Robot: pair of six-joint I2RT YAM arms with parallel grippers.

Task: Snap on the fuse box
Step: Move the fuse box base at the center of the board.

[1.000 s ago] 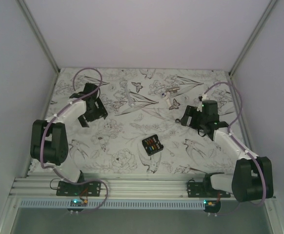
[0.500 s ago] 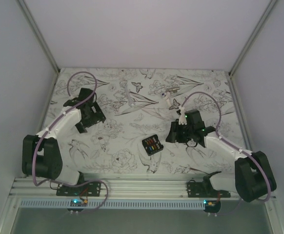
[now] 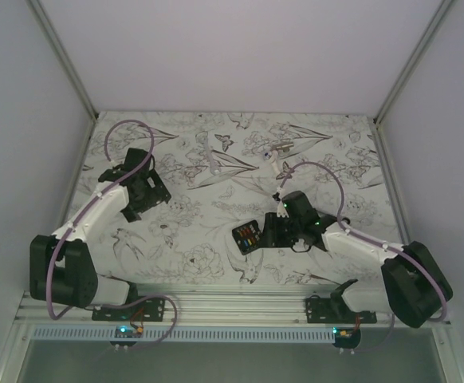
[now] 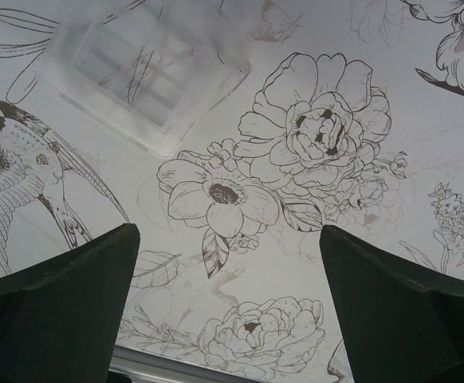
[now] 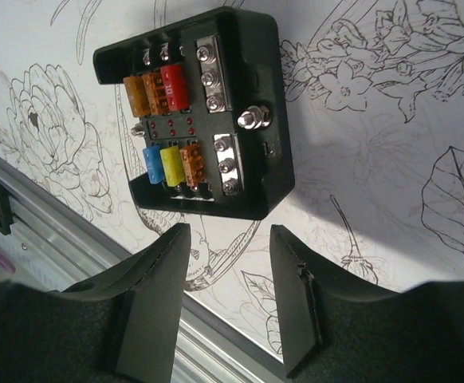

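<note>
The fuse box (image 3: 248,236) is a small black square box with orange, red, blue and yellow fuses. It lies on the flowered table just left of my right gripper (image 3: 270,233). In the right wrist view the fuse box (image 5: 204,112) sits right ahead of my open, empty right gripper (image 5: 228,239), with a small gap. My left gripper (image 3: 146,190) hangs over the table's left side. In the left wrist view it (image 4: 228,239) is open and empty, and a clear plastic cover (image 4: 144,76) lies ahead of it to the left.
Small white parts (image 3: 284,169) and a clear piece (image 3: 213,166) lie at the back middle of the table. The aluminium rail (image 3: 232,303) runs along the near edge, close on the near side of the right gripper (image 5: 49,239). Side walls stand left and right.
My right arm has swung left and toward the near edge, bringing its gripper up beside the fuse box. My left arm has shifted slightly, its gripper staying over the left side.
</note>
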